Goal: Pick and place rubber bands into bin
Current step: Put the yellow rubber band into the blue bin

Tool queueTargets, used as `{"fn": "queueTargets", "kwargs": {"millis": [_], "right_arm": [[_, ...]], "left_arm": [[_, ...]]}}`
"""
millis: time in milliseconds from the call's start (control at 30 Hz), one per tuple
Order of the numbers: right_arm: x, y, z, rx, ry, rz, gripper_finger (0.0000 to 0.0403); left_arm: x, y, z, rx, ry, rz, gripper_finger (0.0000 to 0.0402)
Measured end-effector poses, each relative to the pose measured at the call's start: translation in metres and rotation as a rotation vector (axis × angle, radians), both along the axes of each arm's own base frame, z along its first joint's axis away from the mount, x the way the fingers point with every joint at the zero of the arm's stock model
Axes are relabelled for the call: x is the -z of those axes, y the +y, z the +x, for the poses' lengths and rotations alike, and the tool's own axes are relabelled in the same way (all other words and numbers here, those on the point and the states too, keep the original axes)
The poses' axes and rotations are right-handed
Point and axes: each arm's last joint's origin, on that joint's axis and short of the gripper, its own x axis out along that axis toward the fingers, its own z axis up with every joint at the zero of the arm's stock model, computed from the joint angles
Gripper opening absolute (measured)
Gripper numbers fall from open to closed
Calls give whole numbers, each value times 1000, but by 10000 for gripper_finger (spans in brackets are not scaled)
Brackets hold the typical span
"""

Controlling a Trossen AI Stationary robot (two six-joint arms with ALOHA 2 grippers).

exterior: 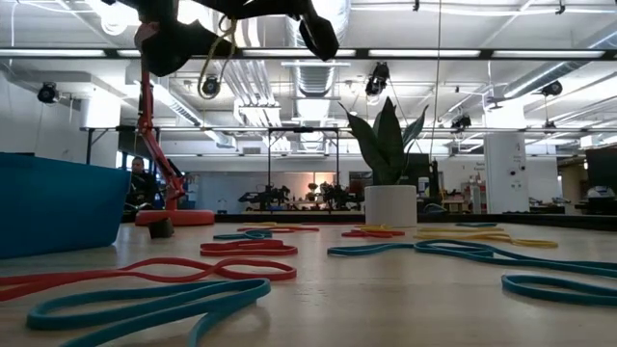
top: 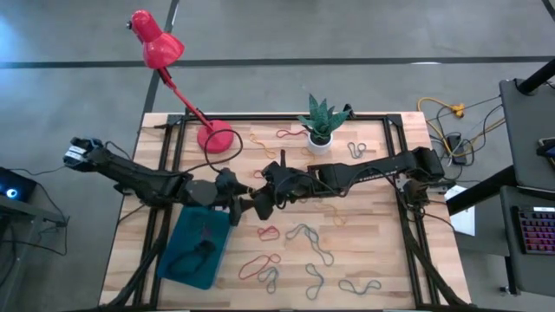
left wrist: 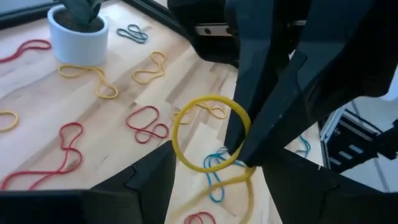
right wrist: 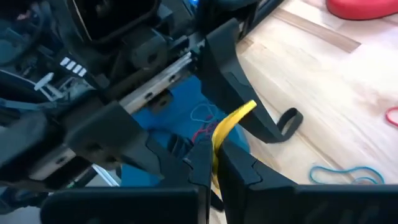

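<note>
Both arms meet in the middle of the wooden table (top: 364, 251), raised above its surface, just beside the far right corner of the blue bin (top: 198, 246). The right gripper (right wrist: 210, 163) has its two dark fingers pressed fully together on a yellow rubber band (left wrist: 208, 140), pinching it near the tips so that the loop hangs free in the air. In the left wrist view that yellow loop curls out sideways from the closed tips, with a limp tail dropping below them. The left gripper (top: 236, 206) faces the right one almost nose to nose; its fingers stand wide apart and grasp nothing, with the yellow band hanging between and in front of them.

The bin sits near the front left of the table, tilted a little out of line with the table's edge, and some thin bands already lie inside it, red and dark ones as far as I can make out. Many more rubber bands (top: 310, 236) are scattered loose over the wood: red, yellow and grey-blue loops in front of the arms and others farther back near the white plant pot (top: 320, 143). A red desk lamp (top: 156, 42) stands at the far left of the table, its round base just behind the left arm.
</note>
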Motion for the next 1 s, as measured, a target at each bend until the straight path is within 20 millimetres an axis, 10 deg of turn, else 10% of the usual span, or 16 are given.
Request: {"fn": "queueTargets", "kwargs": {"millis": [233, 500, 1000], "right_arm": [[-1, -2, 1, -6, -6, 14, 9], [-1, -4, 1, 16, -5, 65, 9], [5, 1, -25, -140, 252, 89, 166]], "left_arm": [[0, 2, 1, 39, 11, 56, 184], [1, 3, 1, 78, 35, 137, 15], [-11, 13, -49, 127, 317, 106, 0]]}}
